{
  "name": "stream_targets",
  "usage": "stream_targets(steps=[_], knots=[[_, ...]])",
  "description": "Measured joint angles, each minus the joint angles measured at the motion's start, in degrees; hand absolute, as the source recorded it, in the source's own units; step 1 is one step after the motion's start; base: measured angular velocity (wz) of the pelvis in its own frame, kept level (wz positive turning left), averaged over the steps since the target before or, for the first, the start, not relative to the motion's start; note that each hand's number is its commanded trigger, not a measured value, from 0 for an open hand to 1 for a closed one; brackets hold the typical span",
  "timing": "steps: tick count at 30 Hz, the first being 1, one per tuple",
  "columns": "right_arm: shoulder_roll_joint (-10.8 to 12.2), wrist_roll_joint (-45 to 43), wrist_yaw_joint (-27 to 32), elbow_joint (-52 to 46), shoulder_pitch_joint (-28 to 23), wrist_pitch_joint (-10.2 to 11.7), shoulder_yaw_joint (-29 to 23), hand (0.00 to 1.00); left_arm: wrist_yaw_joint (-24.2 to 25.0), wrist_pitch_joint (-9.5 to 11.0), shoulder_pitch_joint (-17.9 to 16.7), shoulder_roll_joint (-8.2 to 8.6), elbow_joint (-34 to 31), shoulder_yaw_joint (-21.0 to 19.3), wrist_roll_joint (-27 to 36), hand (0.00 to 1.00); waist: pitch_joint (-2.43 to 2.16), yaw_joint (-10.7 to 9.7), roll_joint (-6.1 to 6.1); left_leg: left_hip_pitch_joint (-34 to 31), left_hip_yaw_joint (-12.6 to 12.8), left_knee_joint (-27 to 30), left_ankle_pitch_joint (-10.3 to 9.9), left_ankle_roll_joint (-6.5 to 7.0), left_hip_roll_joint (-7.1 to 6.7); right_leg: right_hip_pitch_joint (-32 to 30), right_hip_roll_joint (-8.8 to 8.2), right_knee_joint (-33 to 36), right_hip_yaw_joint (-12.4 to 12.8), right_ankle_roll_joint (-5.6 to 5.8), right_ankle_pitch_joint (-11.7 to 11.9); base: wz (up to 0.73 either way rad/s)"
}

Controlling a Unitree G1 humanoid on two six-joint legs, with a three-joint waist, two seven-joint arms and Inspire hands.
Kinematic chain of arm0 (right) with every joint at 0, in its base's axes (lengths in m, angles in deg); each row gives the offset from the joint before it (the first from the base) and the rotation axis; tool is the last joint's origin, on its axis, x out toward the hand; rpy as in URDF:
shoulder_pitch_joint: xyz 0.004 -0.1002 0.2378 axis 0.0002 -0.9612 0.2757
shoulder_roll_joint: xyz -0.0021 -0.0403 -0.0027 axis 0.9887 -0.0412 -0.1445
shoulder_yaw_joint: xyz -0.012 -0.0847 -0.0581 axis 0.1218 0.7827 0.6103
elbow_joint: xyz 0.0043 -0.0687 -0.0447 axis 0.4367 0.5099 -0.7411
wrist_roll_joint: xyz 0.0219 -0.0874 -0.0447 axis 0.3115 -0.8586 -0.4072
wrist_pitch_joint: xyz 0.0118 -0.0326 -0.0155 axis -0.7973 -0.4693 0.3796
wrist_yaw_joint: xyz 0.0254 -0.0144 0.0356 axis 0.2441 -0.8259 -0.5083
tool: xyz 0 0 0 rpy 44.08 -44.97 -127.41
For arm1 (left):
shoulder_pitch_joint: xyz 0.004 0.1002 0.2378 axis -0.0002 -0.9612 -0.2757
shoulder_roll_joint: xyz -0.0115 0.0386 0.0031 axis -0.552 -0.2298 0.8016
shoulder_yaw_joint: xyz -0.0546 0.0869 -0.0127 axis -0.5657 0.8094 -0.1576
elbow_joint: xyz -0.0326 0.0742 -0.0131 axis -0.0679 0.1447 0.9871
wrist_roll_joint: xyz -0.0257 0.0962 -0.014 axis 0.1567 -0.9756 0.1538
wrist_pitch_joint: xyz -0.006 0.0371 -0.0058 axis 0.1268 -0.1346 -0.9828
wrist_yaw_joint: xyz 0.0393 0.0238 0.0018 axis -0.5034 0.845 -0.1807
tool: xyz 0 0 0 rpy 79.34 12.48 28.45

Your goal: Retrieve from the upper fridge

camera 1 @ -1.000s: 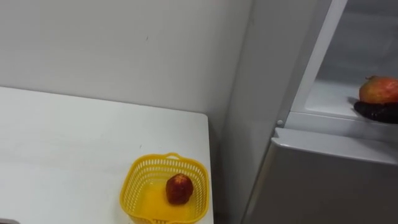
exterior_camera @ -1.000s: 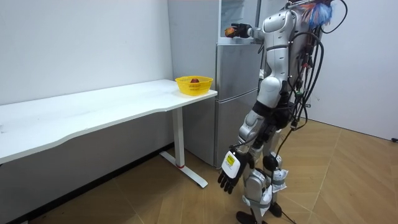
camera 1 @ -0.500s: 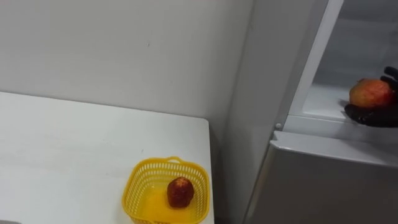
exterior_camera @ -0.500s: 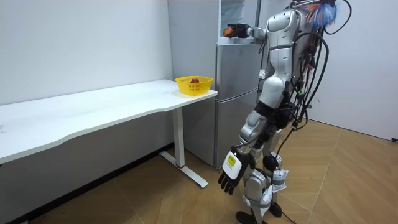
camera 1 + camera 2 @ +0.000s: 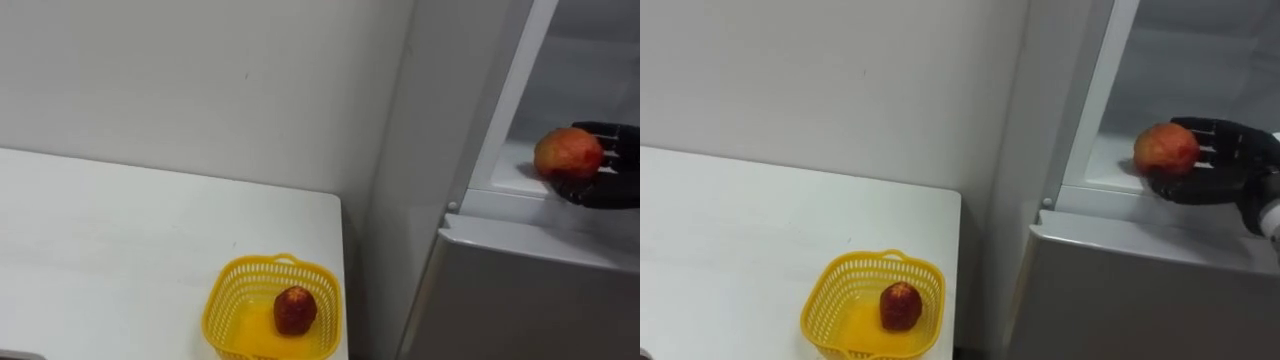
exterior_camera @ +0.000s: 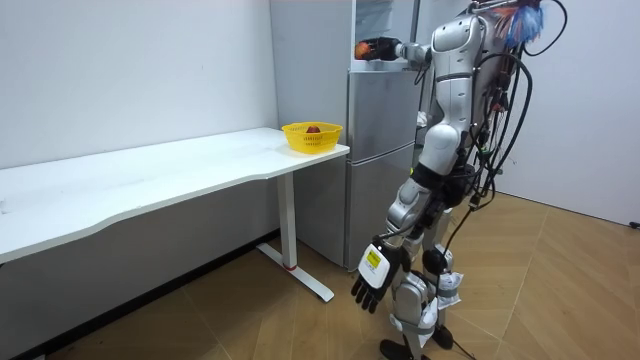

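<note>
**Fruit cupped at the mouth of the upper fridge**

The robot's black right hand is raised to the open upper fridge compartment. It cups a round red-and-orange fruit, with its fingers curled round the far side and its thumb beneath. The fruit sits at the tip end of the hand, toward the robot's left, over the front edge of the compartment's white shelf. Whether the fruit touches the shelf cannot be told.

Directly below the hand is the closed grey lower fridge door. Its top edge runs just under the knuckles.

Well away from the hand, down and to the robot's left past the fridge's pale side panel, a yellow perforated plastic basket stands at the near corner of a white surface. A small dark-red fruit lies inside it, close to the wall on the fridge side. A plain white wall rises behind the surface.

In the room view the robot stands upright on a wooden floor, right in front of the fridge, with the surface on the room view's left. Its right arm is lifted to shoulder height. The left hand hangs low beside its leg, fingers loosely spread and pointing down, holding nothing.
</note>
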Motion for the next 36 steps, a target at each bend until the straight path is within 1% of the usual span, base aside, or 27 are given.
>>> stream_targets(steps=[2, 5, 14, 19, 23, 25, 26, 28, 29, 31, 34, 36], knots=[[0.0, 0.1, 0.2, 0.0, 0.0, 0.0, -0.1, 1.0, 0.0, 0.0, 0.0, -0.01, 0.0, 0.0, 0.0, 0.0, 0.07, 0.1, -0.14, -0.1, -0.1, 0.0, 0.0, 0.0, 0.0, 0.0, 0.02, 0.0, -0.1, 0.0, 0.0, 0.0], [0.0, 0.1, 0.4, -0.1, 0.0, 0.0, -0.4, 1.0, 0.0, 0.0, 0.2, -0.03, 0.0, 0.0, 0.0, 0.0, 0.03, 0.3, -0.3, -0.5, -0.3, 0.0, 0.0, -0.01, 0.0, -0.1, 0.06, -0.1, -0.1, 0.0, 0.0, 0.0], [0.0, 0.6, 2.0, -0.3, 0.0, 0.2, -0.5, 1.0, 0.0, 0.0, 0.7, -0.08, 0.0, 0.0, 0.0, 0.0, 0.02, 0.5, -0.31, -0.4, -0.4, 0.0, 0.0, -0.01, 0.0, -0.1, 0.08, -0.1, -0.1, 0.0, 0.0, 0.0], [0.0, 2.2, 2.4, -0.4, 0.0, 0.2, -0.4, 1.0, -0.4, 0.0, 0.9, -0.08, 0.0, 0.0, -0.3, 0.0, 0.11, 0.8, 0.0, -0.3, -0.3, 0.0, 0.0, -0.01, -0.02, -0.1, 0.07, -0.1, 0.1, 0.0, 0.0, 0.0], [0.0, 2.5, 2.6, -1.1, 0.0, 0.1, -0.4, 1.0, -1.2, 0.1, 0.9, -0.05, 0.0, 0.0, -0.2, 0.0, 0.04, 0.8, 0.45, -0.3, -0.1, -0.1, 0.0, -0.01, 0.0, -0.2, 0.06, -0.1, 0.3, 0.0, 0.0, -0.03], [0.1, 2.1, 3.6, -3.9, -0.5, 0.0, -0.3, 1.0, -1.2, 0.1, 0.6, 0.01, 0.0, 0.0, -0.4, 0.0, -0.13, 0.7, 1.07, -0.3, 0.4, -0.1, 0.0, -0.01, 0.06, -0.5, 0.06, -0.1, 0.5, 0.0, 0.0, -0.1], [0.1, 2.0, 4.0, -4.8, -0.9, 0.1, -0.3, 1.0, -1.2, 0.0, 0.6, 0.0, 0.0, 0.0, -0.4, 0.0, -0.16, 0.6, 1.17, -0.4, 0.4, -0.1, 0.0, -0.01, 0.07, -0.5, 0.05, -0.1, 0.5, 0.0, 0.0, -0.07], [0.4, 2.0, 5.7, -8.8, -2.9, 0.1, -0.4, 1.0, -1.2, 0.1, 0.7, 0.0, -0.1, 0.0, -0.4, 0.0, -0.22, 0.5, 1.48, -0.4, 0.6, -0.1, 0.0, -0.01, 0.11, -0.6, 0.05, 0.0, 0.5, 0.0, 0.0, -0.03], [0.5, 2.0, 6.0, -9.9, -3.6, 0.0, -0.4, 1.0, -1.2, 0.1, 0.8, 0.0, -0.1, 0.0, -0.4, 0.0, -0.19, 0.5, 1.61, -0.4, 0.6, -0.1, 0.0, -0.02, 0.12, -0.6, 0.05, 0.0, 0.6, 0.0, 0.0, 0.0], [0.7, 2.2, 7.3, -16.6, -7.2, 0.0, -0.5, 1.0, -1.8, 0.2, 1.0, 0.11, -0.1, 0.0, -0.3, 0.0, -0.11, 0.4, 2.0, -0.6, 0.6, -0.1, 0.0, -0.01, 0.13, -0.6, 0.06, 0.0, 0.7, 0.0, 0.0, 0.0], [1.6, 2.1, 7.7, -21.5, -9.6, 0.0, -0.5, 1.0, -2.9, 0.2, 0.9, 0.18, -0.2, 0.1, -0.3, 0.0, 0.07, 0.3, 2.29, -0.7, 0.7, -0.1, 0.0, -0.01, 0.14, -0.7, 0.1, 0.0, 1.1, 0.0, 0.0, -0.01], [3.1, 1.8, 8.2, -25.2, -11.4, 0.0, -0.5, 1.0, -3.5, 0.6, 1.0, 0.3, -0.2, 0.2, -0.2, 0.0, 0.16, 0.3, 2.66, -0.7, 0.9, 0.1, 0.0, 0.02, 0.19, -0.7, 0.13, 0.0, 1.4, -0.02, 0.0, 0.0]])
